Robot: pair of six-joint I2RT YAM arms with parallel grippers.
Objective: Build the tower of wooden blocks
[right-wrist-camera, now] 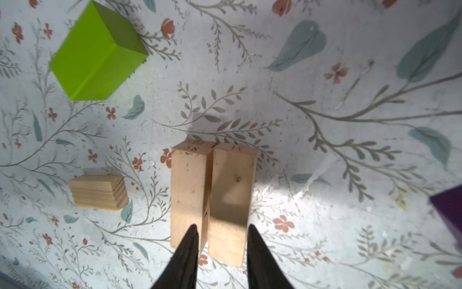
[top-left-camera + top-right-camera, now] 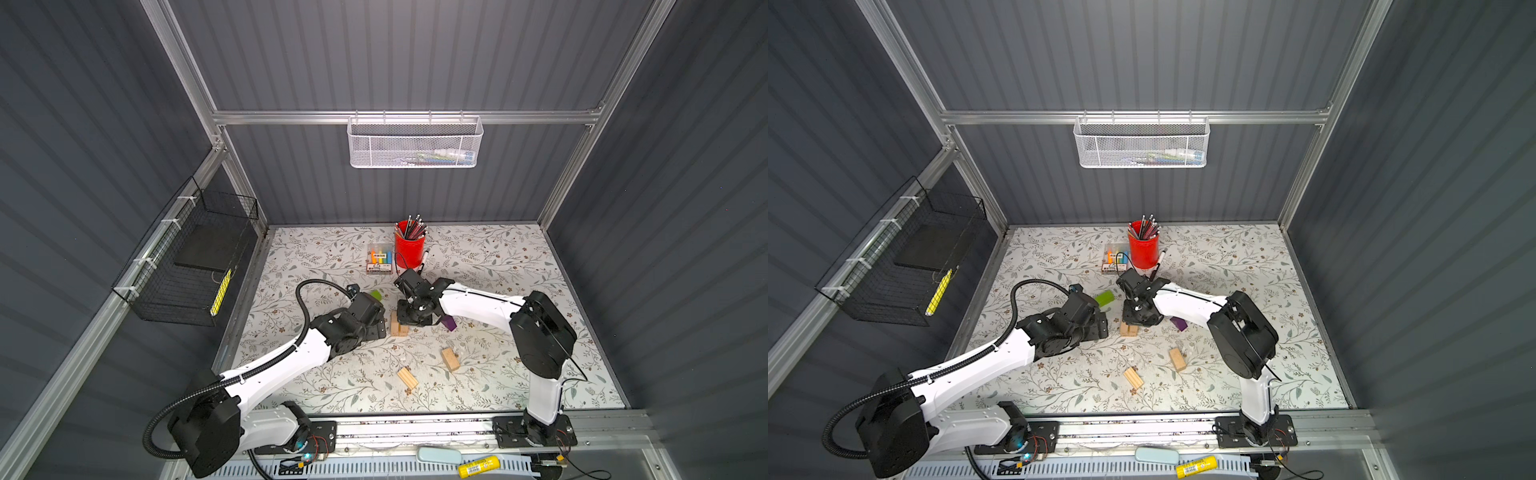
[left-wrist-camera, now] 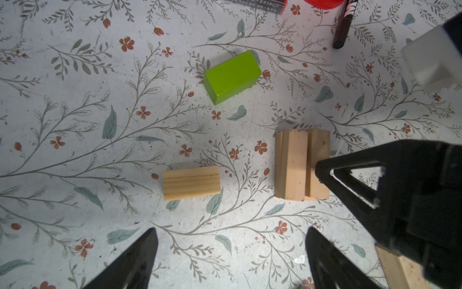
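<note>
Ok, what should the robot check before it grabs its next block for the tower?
1. Left tool open and empty: ok.
2. Two pale bricks lying side by side as the base: ok, they touch.
3. Right tool clear of that base: cannot tell. Its fingers straddle one brick.
4. Grooved brick free to pick: ok, it lies alone.
5. Green brick and purple brick clear of the base: ok.
6. Room between the two tools: probably not ok, they crowd close together.
</note>
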